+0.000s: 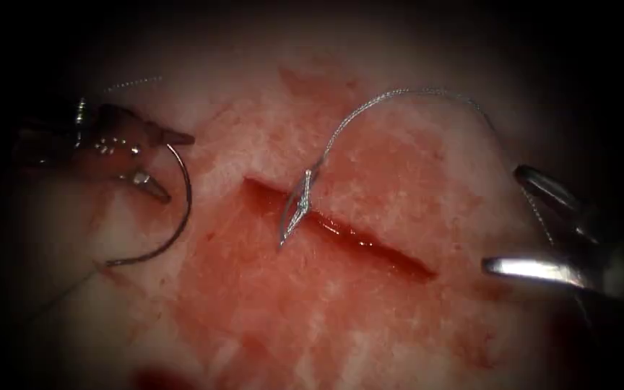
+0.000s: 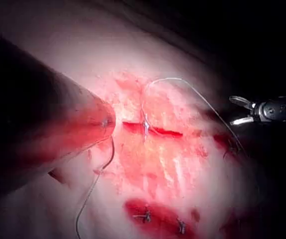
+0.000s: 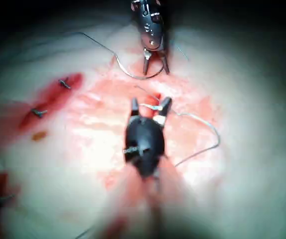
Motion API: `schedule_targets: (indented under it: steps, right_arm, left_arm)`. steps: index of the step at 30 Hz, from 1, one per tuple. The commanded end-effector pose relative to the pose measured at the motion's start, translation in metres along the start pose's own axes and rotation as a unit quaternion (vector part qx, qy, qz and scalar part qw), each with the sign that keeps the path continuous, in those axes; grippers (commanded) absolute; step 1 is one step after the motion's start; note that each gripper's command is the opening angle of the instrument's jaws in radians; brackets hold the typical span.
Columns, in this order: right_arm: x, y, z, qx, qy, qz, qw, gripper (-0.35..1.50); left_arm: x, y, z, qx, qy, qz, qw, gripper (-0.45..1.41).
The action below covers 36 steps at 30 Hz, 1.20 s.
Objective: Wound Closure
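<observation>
The curved needle [image 1: 175,209] lies outside the tissue [image 1: 341,318], well left of the cut [image 1: 341,227]. It hangs as an open arc from the left hand [image 1: 164,162], its lower end free just above the pale surface. The left hand's jaws stand apart around the upper part of the curve; whether they press on the needle I cannot tell. In the right wrist view the same needle [image 3: 133,73] sweeps beside that far tool [image 3: 155,64].

The cut runs slantwise, from upper left to lower right, dark red and gaping slightly, with wet red fluid [image 1: 355,235] along its bed. One stitch [image 1: 297,206] crosses it near its left end, a tight twisted loop of thread. From there the thread [image 1: 399,94] arches up and right over the tissue toward the right hand [image 1: 507,217].

The right hand sits off the right end of the cut, both jaws wide apart and holding nothing. Open tissue lies between the two tools, with free room on each side of the cut.

In the left wrist view, older stitches [image 2: 145,215] sit in a red patch on the near tissue.
</observation>
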Motion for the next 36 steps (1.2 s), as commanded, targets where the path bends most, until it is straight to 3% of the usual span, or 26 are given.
schedule_targets:
  steps: [1,5,7,8,9,10,11,17,20,24,25,27,28,30,31,32,35,36]
  right_arm:
    - [-0.0003,-0.0006,0.0008,0.002,0.001,0.000,1.000,1.16]
    - [-0.0003,-0.0008,0.0009,0.004,0.002,0.003,1.000,1.16]
    - [-0.0003,-0.0008,0.0009,0.004,0.003,0.003,1.000,1.16]
    - [-0.0003,-0.0008,0.0010,0.004,0.003,0.003,1.000,1.16]
    - [-0.0003,-0.0008,0.0010,0.004,0.003,0.003,1.000,1.16]
    - [-0.0003,-0.0009,0.0010,0.004,0.003,0.003,1.000,1.16]
    - [-0.0003,-0.0009,0.0010,0.004,0.003,0.003,1.000,1.16]
    - [-0.0003,-0.0012,0.0013,0.004,0.003,0.006,1.000,1.16]
    - [-0.0001,-0.0014,0.0012,0.005,0.002,0.006,1.000,1.16]
    - [-0.0001,-0.0015,0.0011,0.003,0.009,0.006,1.000,1.14]
    - [-0.0001,-0.0015,0.0010,0.002,0.012,0.006,1.000,1.14]
    - [-0.0001,-0.0015,0.0009,-0.001,0.017,0.006,1.000,1.14]
    - [-0.0002,-0.0014,0.0008,-0.002,0.021,0.006,1.000,1.14]
    - [-0.0002,-0.0013,0.0005,-0.005,0.026,0.007,1.000,1.14]
    - [-0.0003,-0.0011,0.0001,-0.015,0.030,0.007,0.999,1.13]
    - [-0.0004,-0.0010,0.0000,-0.019,0.033,0.008,0.999,1.13]
    - [-0.0001,-0.0011,-0.0002,-0.033,0.040,0.010,0.999,1.13]
    - [0.0004,-0.0011,-0.0004,-0.036,0.044,0.013,0.998,1.13]
  left_arm:
    - [0.0003,0.0000,0.0011,0.001,-0.004,0.000,1.000,0.70]
    - [0.0000,-0.0006,0.0015,-0.004,-0.021,-0.001,1.000,0.69]
    - [-0.0002,-0.0008,0.0015,-0.016,-0.026,-0.026,0.999,0.57]
    - [-0.0002,-0.0008,0.0015,-0.023,-0.029,-0.040,0.999,0.44]
    - [-0.0002,-0.0009,0.0014,-0.029,-0.032,-0.069,0.997,0.15]
    - [-0.0002,-0.0011,0.0012,-0.031,-0.031,-0.099,0.994,0.07]
    - [-0.0001,-0.0012,0.0005,-0.029,-0.023,-0.132,0.991,-0.35]
    - [0.0015,-0.0007,-0.0035,-0.018,0.002,-0.214,0.977,-0.35]
    - [0.0025,-0.0003,-0.0049,-0.008,0.023,-0.282,0.959,-0.35]
    - [0.0034,-0.0011,-0.0069,-0.016,0.118,-0.389,0.914,-0.35]
    - [0.0036,-0.0016,-0.0076,-0.025,0.151,-0.433,0.888,-0.35]
    - [0.0040,-0.0019,-0.0079,-0.040,0.181,-0.474,0.861,-0.35]
    - [0.0047,-0.0022,-0.0081,-0.050,0.213,-0.512,0.831,-0.35]
    - [0.0056,-0.0021,-0.0080,-0.061,0.239,-0.532,0.810,-0.35]
    - [0.0069,-0.0020,-0.0079,-0.078,0.266,-0.553,0.785,-0.35]
    - [0.0074,-0.0019,-0.0078,-0.083,0.276,-0.557,0.779,-0.35]
    - [0.0096,-0.0016,-0.0073,-0.104,0.311,-0.583,0.743,-0.35]
    - [0.0105,-0.0015,-0.0071,-0.101,0.318,-0.602,0.726,-0.35]
